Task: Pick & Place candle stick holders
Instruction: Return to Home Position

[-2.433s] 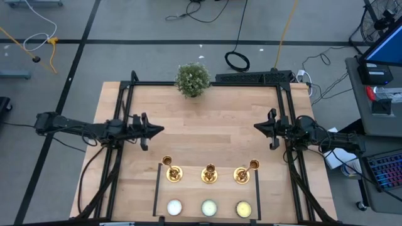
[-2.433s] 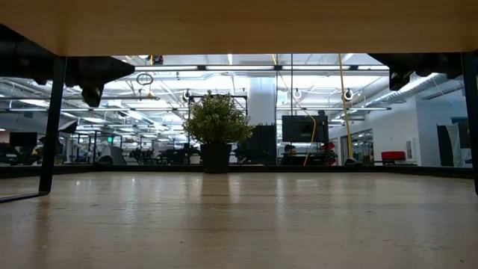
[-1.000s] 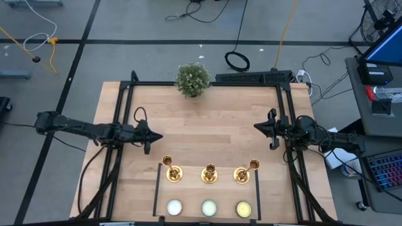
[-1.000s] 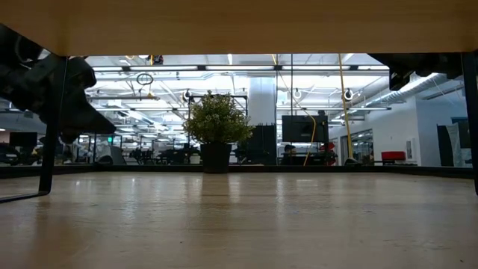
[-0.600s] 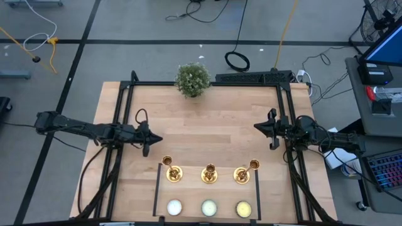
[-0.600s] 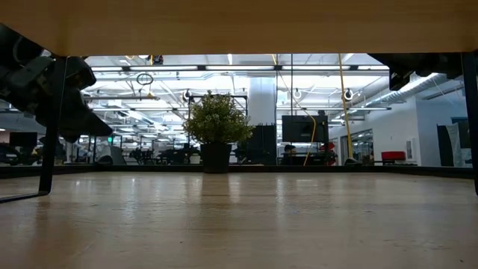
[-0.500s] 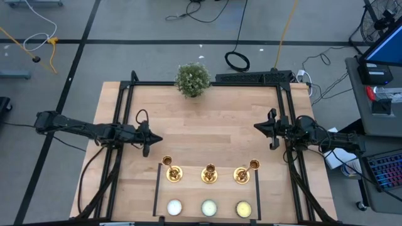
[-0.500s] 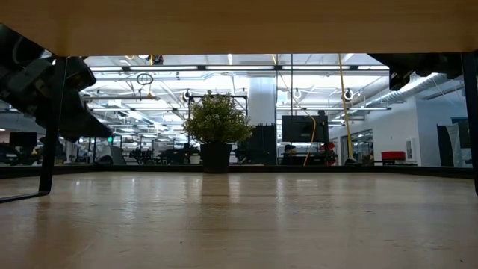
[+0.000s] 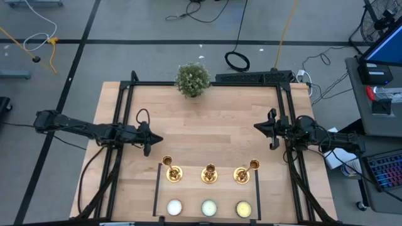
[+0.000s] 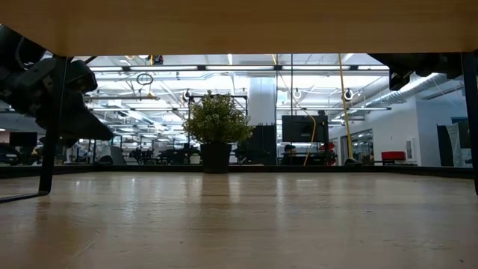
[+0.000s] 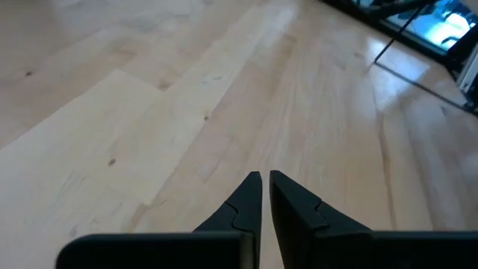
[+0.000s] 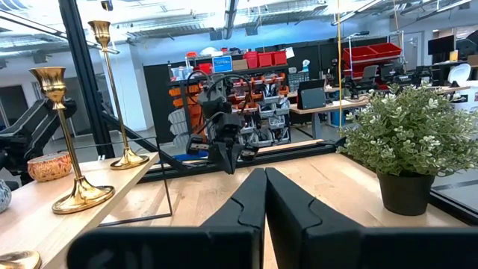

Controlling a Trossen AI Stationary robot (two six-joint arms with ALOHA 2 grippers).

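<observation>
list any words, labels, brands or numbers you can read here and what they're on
None can be read.
Blue sign on the shelving beyond the table: marks on it, too blurred to read.
Monitor beside the table: screen lit, content too small to read.
Candle stick holders: no lettering shows.

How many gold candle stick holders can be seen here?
3, in one row on the shelf: the left candle stick holder, the middle candle stick holder, the right candle stick holder. None seems hidden.
</observation>
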